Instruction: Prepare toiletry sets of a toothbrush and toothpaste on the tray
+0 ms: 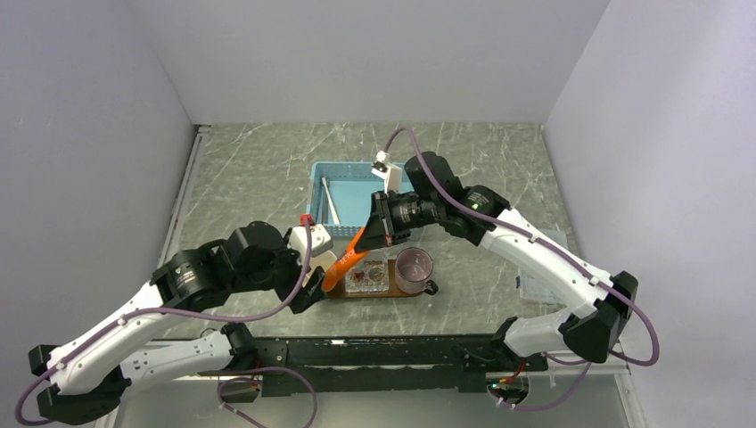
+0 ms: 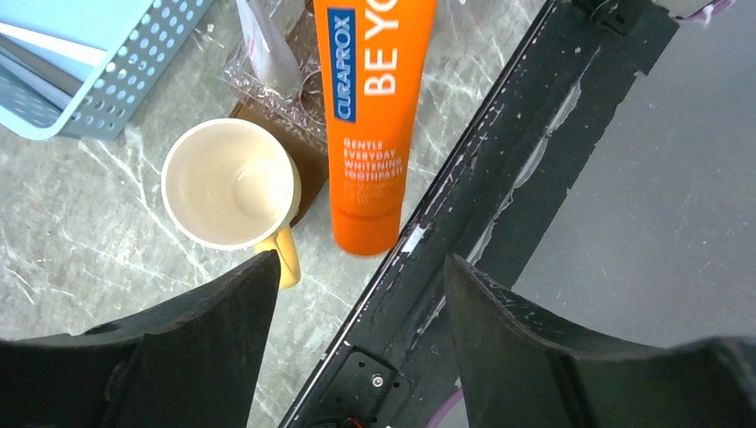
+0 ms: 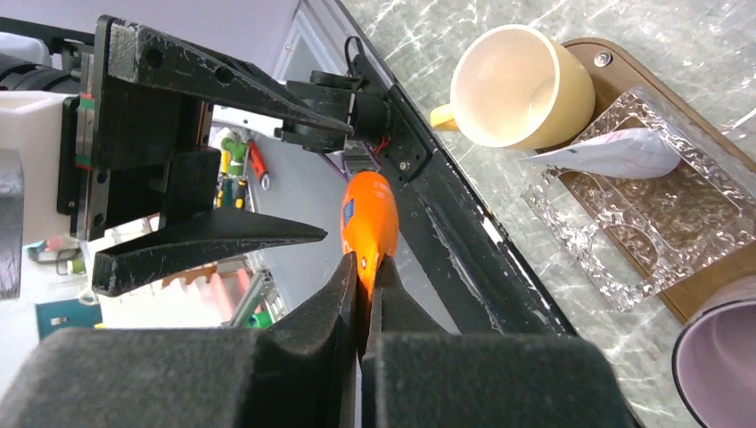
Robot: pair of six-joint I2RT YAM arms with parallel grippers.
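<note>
My right gripper (image 1: 367,234) is shut on the flat end of the orange toothpaste (image 1: 348,263), which hangs down-left in the air over the left end of the dark-brown tray (image 1: 397,295). In the right wrist view the fingers pinch the toothpaste (image 3: 370,218). My left gripper (image 1: 314,283) is open and empty, just below the tube's round end. In the left wrist view the toothpaste (image 2: 370,116) hangs just ahead of the open left gripper (image 2: 361,267). A thin white toothbrush (image 1: 328,201) lies in the blue basket (image 1: 316,192).
A clear plastic dish (image 1: 367,276) holding a white sachet (image 3: 615,156) and a purple cup (image 1: 414,267) stand on the tray. A cream mug with a yellow handle (image 2: 230,183) stands on the tray's end. The black frame rail (image 2: 499,152) runs along the table's near edge.
</note>
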